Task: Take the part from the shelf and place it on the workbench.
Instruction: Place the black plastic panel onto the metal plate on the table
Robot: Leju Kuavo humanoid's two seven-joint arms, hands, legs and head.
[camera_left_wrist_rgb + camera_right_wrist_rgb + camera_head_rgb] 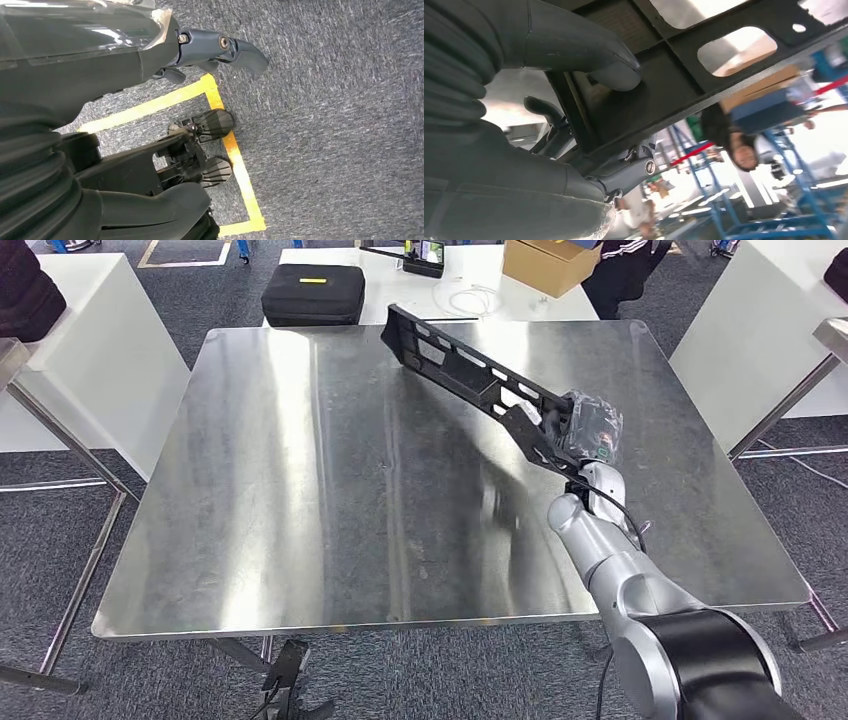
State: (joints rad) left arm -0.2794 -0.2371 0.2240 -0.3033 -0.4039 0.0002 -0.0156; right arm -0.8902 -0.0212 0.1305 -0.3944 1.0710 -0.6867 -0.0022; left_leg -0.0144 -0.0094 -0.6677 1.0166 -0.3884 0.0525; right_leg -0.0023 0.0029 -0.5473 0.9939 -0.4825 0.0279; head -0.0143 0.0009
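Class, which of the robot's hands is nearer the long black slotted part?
Right. The right hand grips the long black slotted part; the left hand hangs over grey carpet.

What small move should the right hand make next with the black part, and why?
Probably lower it. The right hand holds the black part by one end over the workbench; the part seems tilted, its far end near the back edge, so lowering it flat comes before letting go.

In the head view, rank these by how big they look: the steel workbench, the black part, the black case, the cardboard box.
1. Workbench
2. Part
3. Case
4. Box, cut off by the picture's edge, so its rank against the case is unsure.
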